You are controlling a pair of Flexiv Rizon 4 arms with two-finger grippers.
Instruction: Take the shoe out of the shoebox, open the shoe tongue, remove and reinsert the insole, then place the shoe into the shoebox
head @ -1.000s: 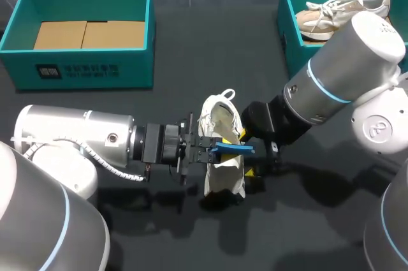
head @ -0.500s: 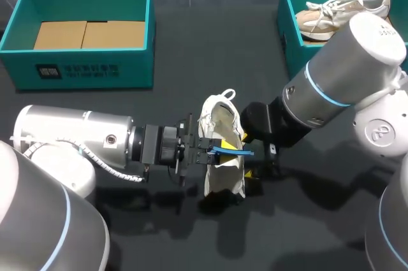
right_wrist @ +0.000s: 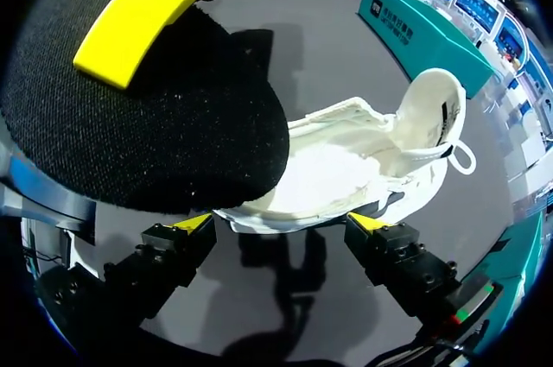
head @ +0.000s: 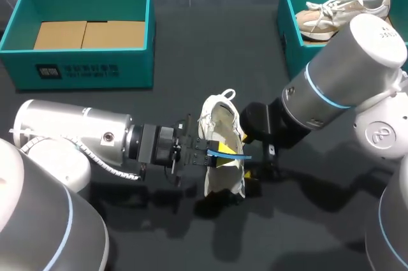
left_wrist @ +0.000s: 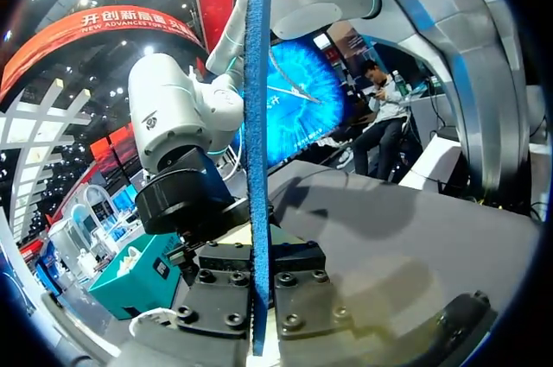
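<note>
Two grippers meet over the middle of the dark table (head: 191,92). The right gripper (right_wrist: 281,225) pinches the white shoe (head: 222,175) at its sole from both sides, with the heel loop toward the table's far edge. The left gripper (head: 212,152) is clamped on the insole (head: 231,152) — blue on one face, black on the other — which crosses the shoe's opening. A teal shoebox (head: 89,70) lined with cardboard (head: 86,34) stands far left. A second teal box (head: 285,22), far right, holds another shoe (head: 338,9).
</note>
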